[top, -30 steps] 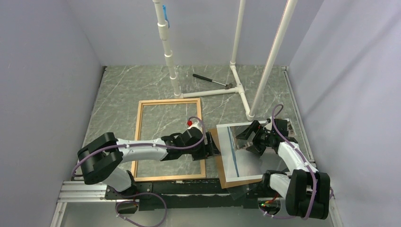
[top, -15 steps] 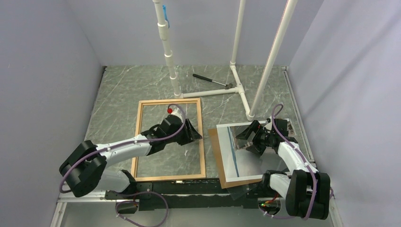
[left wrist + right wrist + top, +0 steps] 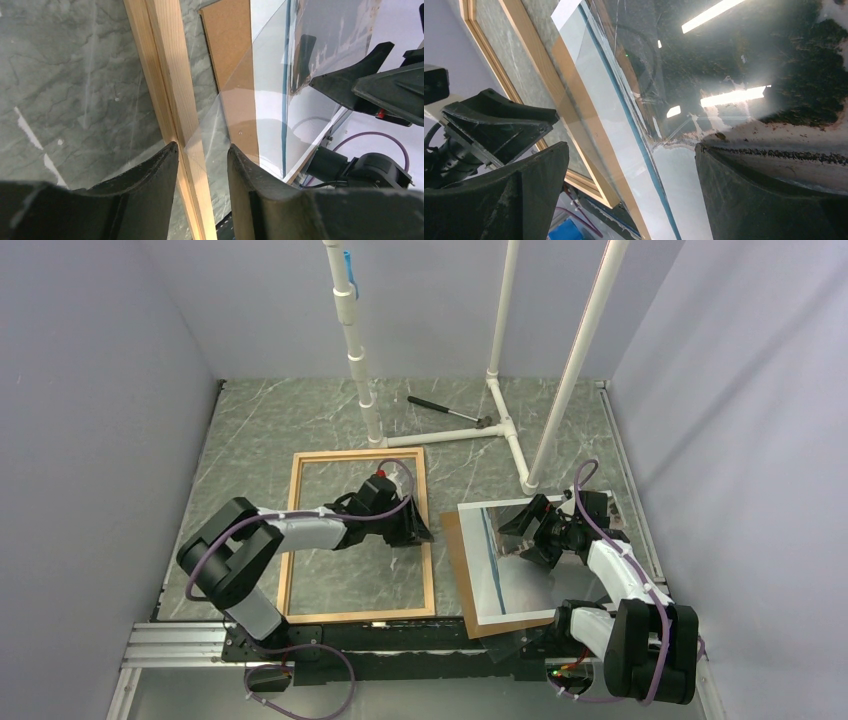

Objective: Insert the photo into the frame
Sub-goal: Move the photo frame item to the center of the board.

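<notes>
Grey marble tabletop (image 3: 280, 420) between lavender walls (image 3: 90, 390)

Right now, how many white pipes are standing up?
3 white pipes: one behind the frame, one at the back middle, one just behind the photo. None seem hidden.

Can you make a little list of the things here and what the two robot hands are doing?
photo: flat on the brown board, right of the frame, not in it
frame: flat on the table, no photo inside
left gripper: open, over the frame's right bar
right gripper: open, over the photo
hammer: far back, by the white pipes
</notes>
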Robot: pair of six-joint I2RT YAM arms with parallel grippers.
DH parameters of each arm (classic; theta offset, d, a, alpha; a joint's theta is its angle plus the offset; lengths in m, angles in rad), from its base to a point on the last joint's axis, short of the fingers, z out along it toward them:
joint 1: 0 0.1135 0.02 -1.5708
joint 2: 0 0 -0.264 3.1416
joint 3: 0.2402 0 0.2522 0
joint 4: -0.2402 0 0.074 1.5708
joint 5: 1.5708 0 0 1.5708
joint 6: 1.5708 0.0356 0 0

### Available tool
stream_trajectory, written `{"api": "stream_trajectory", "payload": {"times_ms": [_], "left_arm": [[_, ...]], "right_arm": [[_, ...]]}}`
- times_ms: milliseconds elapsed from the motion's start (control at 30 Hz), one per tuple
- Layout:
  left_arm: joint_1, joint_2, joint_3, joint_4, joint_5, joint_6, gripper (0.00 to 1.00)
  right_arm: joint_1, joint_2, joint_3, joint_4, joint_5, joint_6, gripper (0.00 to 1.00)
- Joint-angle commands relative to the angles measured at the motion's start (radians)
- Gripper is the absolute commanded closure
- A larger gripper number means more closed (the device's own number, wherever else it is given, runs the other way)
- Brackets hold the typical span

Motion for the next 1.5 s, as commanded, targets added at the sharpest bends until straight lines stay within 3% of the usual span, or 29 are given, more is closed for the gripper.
{"api": "stream_trajectory", "payload": {"times_ms": [0, 233, 567, 900, 1033, 1200, 1467], "left_arm": [[-0.005, 0.027, 0.040, 0.083, 0.063, 0.016, 0.56], [-0.022, 0.003, 0.033, 0.096, 0.066, 0.018, 0.60], [-0.090, -0.036, 0.124, -0.090, -0.034, 0.079, 0.62], [-0.100, 0.015, 0.124, -0.055, -0.028, 0.065, 0.62], [-0.098, 0.019, 0.116, -0.055, -0.042, 0.060, 0.71], [-0.092, -0.029, 0.099, -0.107, -0.092, 0.060, 1.00], [-0.018, -0.230, -0.045, -0.148, -0.117, 0.043, 1.00]], "right_arm": [[0.002, 0.002, 0.017, -0.021, 0.038, -0.033, 0.01], [0.003, -0.002, 0.014, -0.015, 0.035, -0.028, 0.01], [0.002, 0.000, 0.015, -0.014, 0.032, -0.027, 0.01], [0.003, 0.000, 0.013, -0.010, 0.026, -0.026, 0.01], [0.003, -0.012, 0.023, -0.025, 0.023, -0.032, 0.01], [0.003, -0.047, 0.046, -0.048, 0.003, -0.043, 0.00], [0.004, -0.118, 0.083, -0.054, -0.064, -0.037, 0.00]]}}
